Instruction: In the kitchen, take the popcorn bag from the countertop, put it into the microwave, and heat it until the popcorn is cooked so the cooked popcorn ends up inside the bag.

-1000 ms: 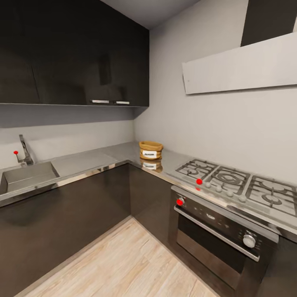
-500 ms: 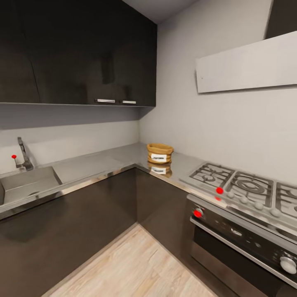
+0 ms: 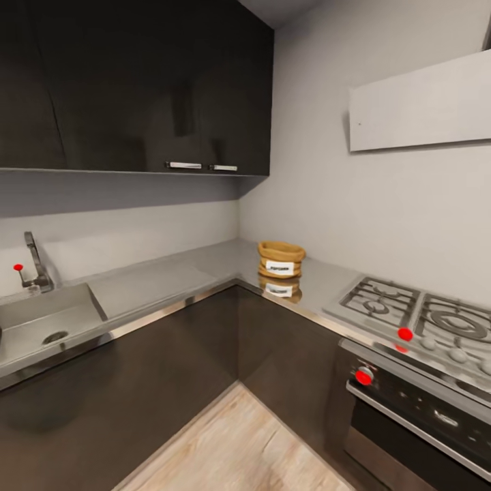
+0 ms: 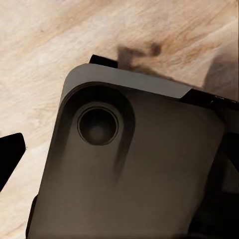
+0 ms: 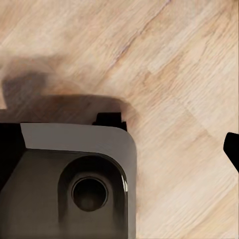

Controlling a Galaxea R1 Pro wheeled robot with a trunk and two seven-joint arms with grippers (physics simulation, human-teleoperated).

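Observation:
The tan popcorn bag (image 3: 281,259), with a rolled rim and a white label, stands upright on the grey countertop (image 3: 170,283) just right of the inner corner, and its reflection shows in the slab below it. The microwave and the popcorn are out of view. In the left wrist view one dark fingertip (image 4: 10,155) of my left gripper hangs over the wood floor beside the robot's dark base (image 4: 134,169). One dark fingertip (image 5: 232,148) of the right gripper shows in the right wrist view above the floor. Both are far from the bag.
A steel sink (image 3: 41,327) with a tap (image 3: 34,262) lies in the counter's left run. A gas hob (image 3: 423,317) and a dark built-in oven (image 3: 423,416) with red-marked knobs are at the right. Dark wall cabinets (image 3: 136,82) hang overhead, and wood floor (image 3: 232,453) lies ahead.
The whole head view has shifted: the camera has turned left and come closer, so the bag, hob and oven sit further right in the picture. Nothing on the counter has moved.

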